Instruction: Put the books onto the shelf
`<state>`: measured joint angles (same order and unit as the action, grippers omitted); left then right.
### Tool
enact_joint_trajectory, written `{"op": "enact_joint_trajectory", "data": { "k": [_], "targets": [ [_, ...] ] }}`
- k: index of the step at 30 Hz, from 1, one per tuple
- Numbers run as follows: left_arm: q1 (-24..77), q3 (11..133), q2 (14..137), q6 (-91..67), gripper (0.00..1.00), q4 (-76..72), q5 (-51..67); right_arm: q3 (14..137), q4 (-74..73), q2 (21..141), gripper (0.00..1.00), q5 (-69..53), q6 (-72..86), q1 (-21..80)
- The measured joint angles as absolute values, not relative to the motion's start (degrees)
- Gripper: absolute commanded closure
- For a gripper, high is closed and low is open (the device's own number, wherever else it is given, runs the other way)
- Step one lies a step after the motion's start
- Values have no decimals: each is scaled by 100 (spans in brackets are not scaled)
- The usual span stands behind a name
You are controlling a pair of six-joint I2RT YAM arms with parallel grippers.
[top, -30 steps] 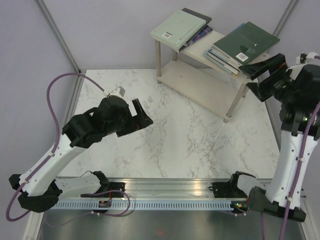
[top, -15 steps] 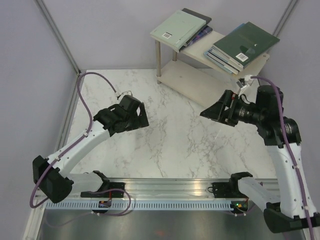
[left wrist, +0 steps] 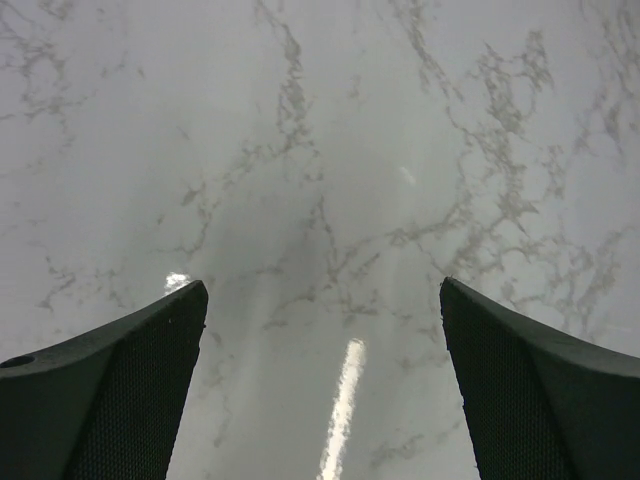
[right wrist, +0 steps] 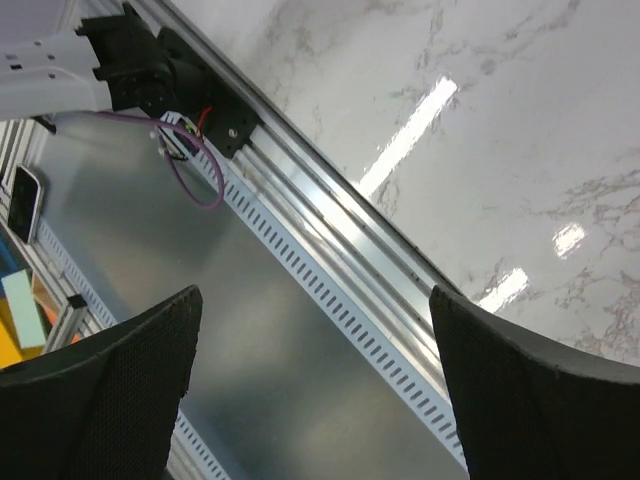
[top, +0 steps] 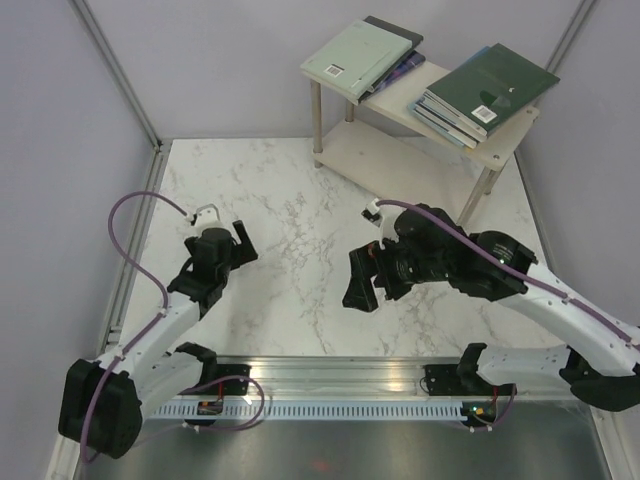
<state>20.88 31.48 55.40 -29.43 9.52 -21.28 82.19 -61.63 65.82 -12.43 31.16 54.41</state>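
The books lie in two piles on the top board of the shelf (top: 510,135) at the back right. A pale mint book (top: 355,52) tops the left pile and a dark green book (top: 495,82) tops the right pile. The shelf's lower board (top: 400,168) is bare. My left gripper (top: 243,245) hangs low over the left part of the table, open and holding nothing. In the left wrist view its fingers (left wrist: 120,380) frame only marble. My right gripper (top: 356,283) is open over the table's middle, far from the shelf. In the right wrist view that gripper (right wrist: 315,295) faces the near rail.
The white marble tabletop (top: 300,220) spreads between the arms. A slotted metal rail (right wrist: 330,250) and a steel plate (right wrist: 250,380) run along the near edge. The left arm's base (right wrist: 135,60) and a purple cable (right wrist: 195,175) sit there. Grey walls enclose the cell.
Both arms have drawn back and come down. The right gripper has left the shelf's right end for the table's middle and turned toward the near rail. Both stayed open.
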Motion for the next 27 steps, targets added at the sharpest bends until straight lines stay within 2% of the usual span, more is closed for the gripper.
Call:
{"op": "enact_joint_trajectory", "data": {
  "k": [5,9,14,20,25,27],
  "targets": [
    [1507,2224,5540,-2324,0,-268,-2268,8068,-5586,5933,2,-274,3350,5970],
    [1164,2204,6215,-1623,0,-1304,-2228,7671,-5315,5454,2,5,3441,5981],
    [797,2324,7308,-952,0,-2309,-1970,7443,-4991,5675,2,49,3336,5990],
    [89,2307,7894,-867,0,-3291,-1129,7389,-4637,6003,2,233,2936,5990],
    [73,2274,8141,-655,3,-3870,-301,7271,-4324,6171,2,34,2630,5990],
    [73,1984,8106,-567,13,-4466,-12,7203,-4209,6267,2,-23,2589,5990]
  ]
}}
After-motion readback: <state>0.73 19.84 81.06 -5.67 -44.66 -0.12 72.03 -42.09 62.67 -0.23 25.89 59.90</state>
